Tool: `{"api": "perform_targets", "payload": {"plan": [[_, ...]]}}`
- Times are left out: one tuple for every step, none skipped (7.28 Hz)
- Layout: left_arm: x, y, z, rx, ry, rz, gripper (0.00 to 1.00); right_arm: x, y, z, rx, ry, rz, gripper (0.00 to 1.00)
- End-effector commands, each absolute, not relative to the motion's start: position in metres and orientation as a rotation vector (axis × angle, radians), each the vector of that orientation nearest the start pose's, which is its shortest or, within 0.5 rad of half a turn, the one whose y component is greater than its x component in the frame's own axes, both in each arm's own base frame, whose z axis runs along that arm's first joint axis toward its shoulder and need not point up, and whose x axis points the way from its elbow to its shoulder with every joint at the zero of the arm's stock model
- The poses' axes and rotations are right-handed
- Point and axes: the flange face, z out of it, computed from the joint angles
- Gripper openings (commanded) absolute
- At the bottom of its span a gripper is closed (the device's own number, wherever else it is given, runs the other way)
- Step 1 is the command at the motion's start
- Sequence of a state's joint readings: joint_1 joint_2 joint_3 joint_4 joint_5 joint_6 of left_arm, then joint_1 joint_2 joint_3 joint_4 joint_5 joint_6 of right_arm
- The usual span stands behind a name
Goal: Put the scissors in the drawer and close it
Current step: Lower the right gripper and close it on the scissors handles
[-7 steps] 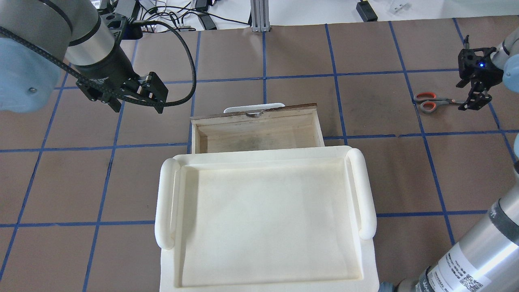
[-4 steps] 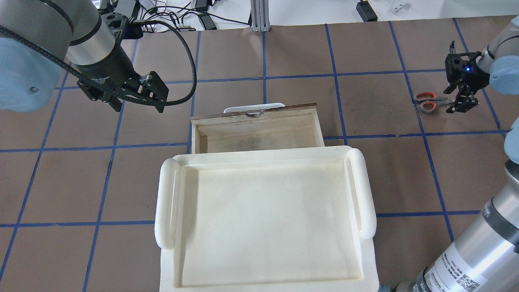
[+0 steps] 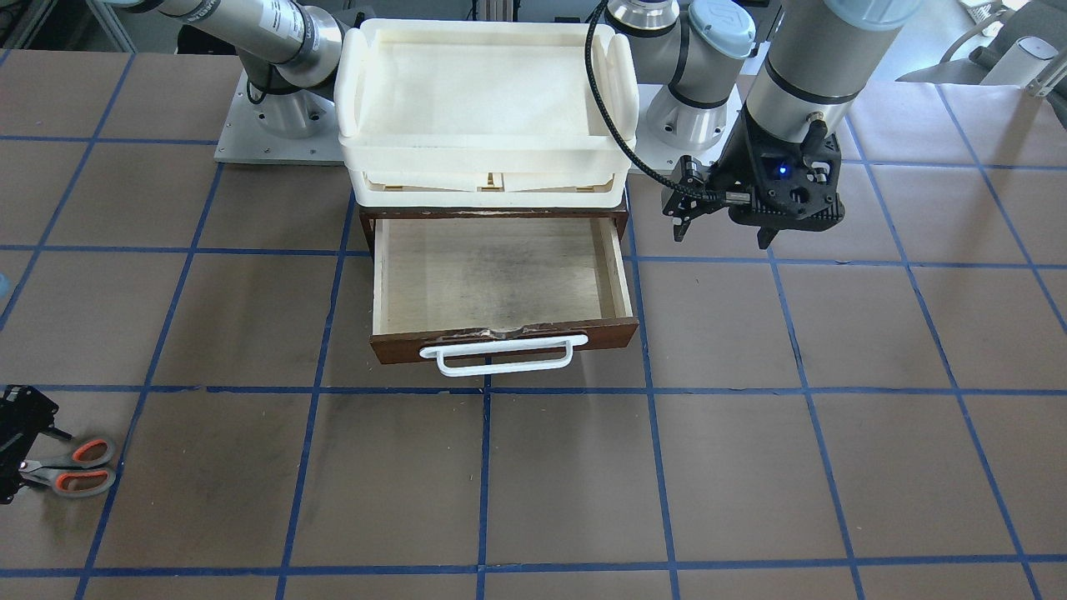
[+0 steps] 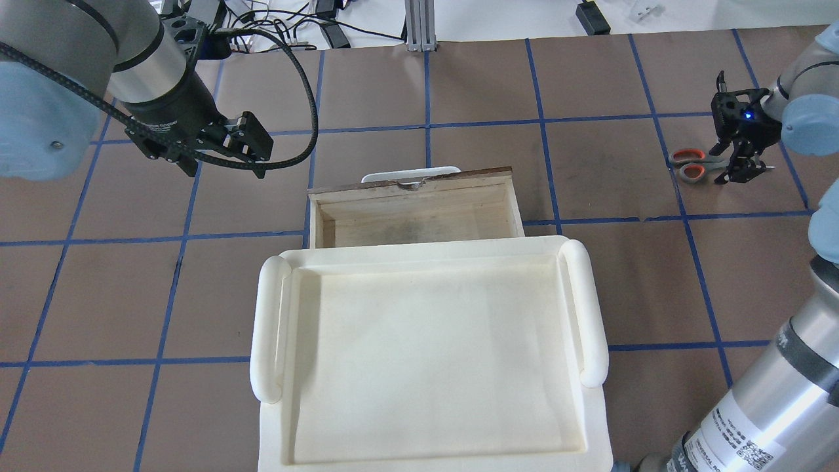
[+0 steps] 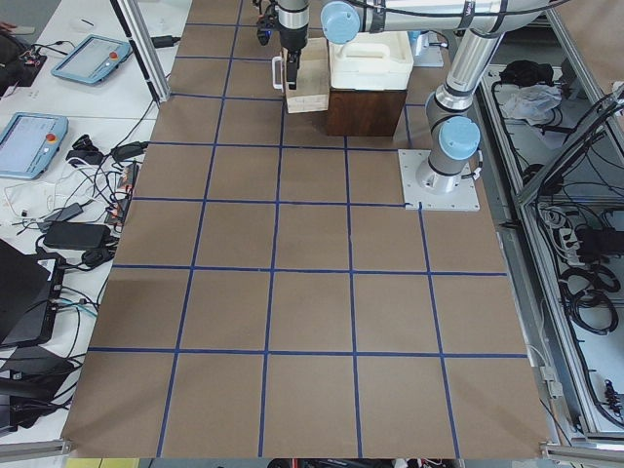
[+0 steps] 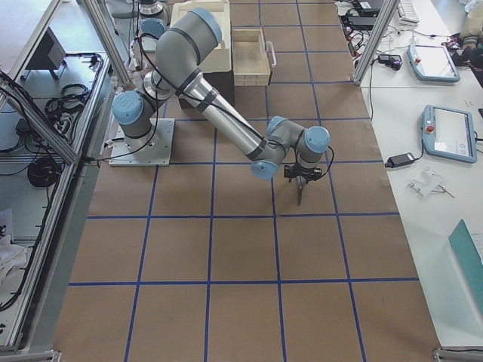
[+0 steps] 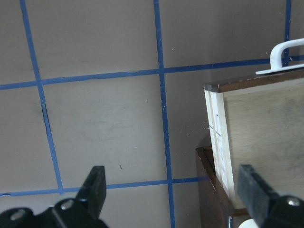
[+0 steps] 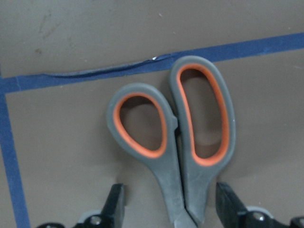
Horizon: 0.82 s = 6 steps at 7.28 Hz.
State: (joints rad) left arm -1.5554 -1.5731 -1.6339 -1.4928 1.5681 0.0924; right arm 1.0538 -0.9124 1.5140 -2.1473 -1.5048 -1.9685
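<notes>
The scissors [image 4: 688, 164] lie flat on the table at the far right, grey handles with orange lining pointing left; they also show in the front view [image 3: 79, 467]. My right gripper [image 4: 737, 169] is low over them. In the right wrist view its open fingers [image 8: 116, 204] straddle the scissors [image 8: 175, 142] just below the loops, with gaps on both sides. The drawer [image 4: 409, 187] is pulled open and empty, its white handle [image 4: 411, 174] at the far side. My left gripper [image 4: 254, 145] hangs open and empty, left of the drawer [image 7: 213, 123].
Stacked cream-white trays [image 4: 419, 248] sit on the brown cabinet over the drawer's rear part, also seen in the front view [image 3: 488, 154]. Blue tape lines grid the brown table. Cables and an aluminium post [image 4: 419, 26] lie beyond the far edge.
My right gripper has moved left along the scissors' blades toward the handles. The scissors have not moved. The left arm has shifted only slightly.
</notes>
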Motion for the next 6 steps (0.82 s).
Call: {"api": "perform_targets", "payload": {"plan": [[-0.126,-0.499,0.461,0.123,3.142,-0.020,1.00,-0.215,-0.661,0.175,-2.066,2.309,-0.083,0.40],[-0.126,-0.498,0.463,0.125,3.142,-0.032,1.00,-0.215,-0.660,0.179,-2.060,2.321,-0.081,0.15],[-0.126,-0.498,0.462,0.125,3.143,-0.029,1.00,-0.216,-0.660,0.180,-2.066,2.320,-0.073,0.00],[-0.126,-0.498,0.462,0.125,3.143,-0.029,1.00,-0.216,-0.660,0.185,-2.069,2.329,-0.072,0.00],[-0.126,-0.498,0.461,0.133,3.142,-0.027,1.00,-0.215,-0.659,0.205,-2.079,2.346,-0.091,0.00],[-0.126,-0.497,0.462,0.140,3.140,-0.029,1.00,-0.208,-0.654,0.243,-2.103,2.353,-0.126,0.00]]}}
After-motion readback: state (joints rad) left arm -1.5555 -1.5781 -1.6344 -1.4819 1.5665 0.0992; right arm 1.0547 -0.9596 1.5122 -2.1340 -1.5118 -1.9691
